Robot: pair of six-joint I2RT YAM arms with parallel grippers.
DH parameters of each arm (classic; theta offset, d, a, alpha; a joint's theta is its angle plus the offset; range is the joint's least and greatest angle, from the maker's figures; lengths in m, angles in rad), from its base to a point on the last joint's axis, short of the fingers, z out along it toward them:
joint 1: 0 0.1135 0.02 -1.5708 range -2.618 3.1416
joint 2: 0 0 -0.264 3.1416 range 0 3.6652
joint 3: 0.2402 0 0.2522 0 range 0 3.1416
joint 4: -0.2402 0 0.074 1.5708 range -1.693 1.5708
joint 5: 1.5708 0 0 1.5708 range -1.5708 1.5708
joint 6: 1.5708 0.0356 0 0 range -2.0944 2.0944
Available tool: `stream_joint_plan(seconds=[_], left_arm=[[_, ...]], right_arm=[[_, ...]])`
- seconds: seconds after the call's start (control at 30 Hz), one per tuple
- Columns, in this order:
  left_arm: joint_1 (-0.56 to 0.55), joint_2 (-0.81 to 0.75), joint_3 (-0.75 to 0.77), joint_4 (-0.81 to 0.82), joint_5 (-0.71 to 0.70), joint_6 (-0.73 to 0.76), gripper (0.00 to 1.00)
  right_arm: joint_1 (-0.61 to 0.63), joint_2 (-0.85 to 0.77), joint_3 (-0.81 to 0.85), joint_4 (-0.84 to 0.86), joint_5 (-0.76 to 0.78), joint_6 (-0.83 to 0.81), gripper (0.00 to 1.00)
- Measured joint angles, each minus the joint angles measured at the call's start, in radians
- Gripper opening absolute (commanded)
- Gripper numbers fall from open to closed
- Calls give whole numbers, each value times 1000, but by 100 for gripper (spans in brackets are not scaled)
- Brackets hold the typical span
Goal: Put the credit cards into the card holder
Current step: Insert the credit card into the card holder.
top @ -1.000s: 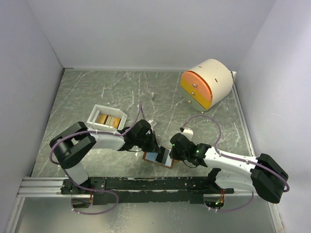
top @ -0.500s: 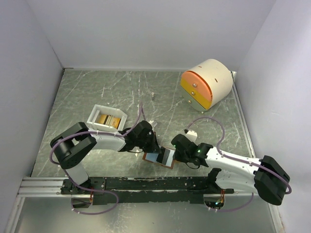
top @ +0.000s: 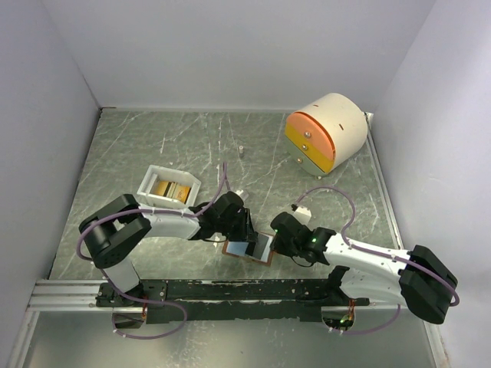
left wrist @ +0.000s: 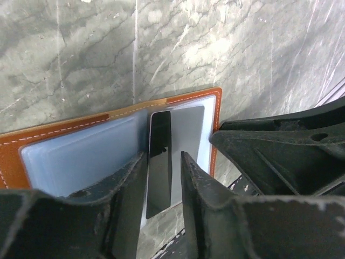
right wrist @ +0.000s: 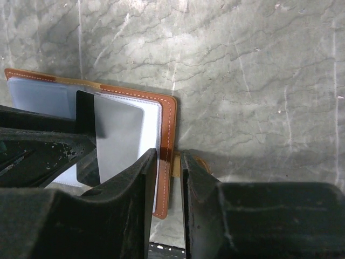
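Note:
The card holder (top: 239, 248) lies open near the table's front edge, rust-brown outside (left wrist: 32, 141) with pale blue-grey pockets. A silver-grey credit card (left wrist: 178, 129) stands partly in its right-hand pocket, its dark reflective end sticking out. My left gripper (left wrist: 161, 162) is open, one finger either side of that end, with a gap showing at the right finger. My right gripper (right wrist: 168, 156) is shut on the card holder's stitched right edge (right wrist: 170, 118). The same card (right wrist: 118, 135) shows in the right wrist view. More credit cards, gold-yellow (top: 170, 189), lie in the white tray.
The white tray (top: 147, 180) sits at the middle left. A cream-and-orange round drawer unit (top: 326, 132) stands at the back right. A small white peg (top: 240, 150) stands mid-table. The black base rail (top: 230, 291) runs just in front of the card holder.
My left gripper's jaws have opened off the silver-grey card, which stays in the pocket. The right gripper keeps its hold on the card holder's edge; its arm shifted slightly.

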Motion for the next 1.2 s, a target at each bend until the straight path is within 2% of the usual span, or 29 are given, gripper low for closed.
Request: stream_joint_plan(seconds=[0.23,0.63,0.87,1.2], left_arm=[[-2,-42,16,-78,-61,9,51],[-3,-60,16,-104,-72,16,55],[-36,-42,24,-96,-68,14,47],[-65,-40,31,-98,-71,-20,47]], right_arm=[[0,7,-5,29,-14,8,24],[0,13,-4,39,-17,8,24],[0,21,-2,46,-18,7,24],[0,24,-2,56,-25,7,23]])
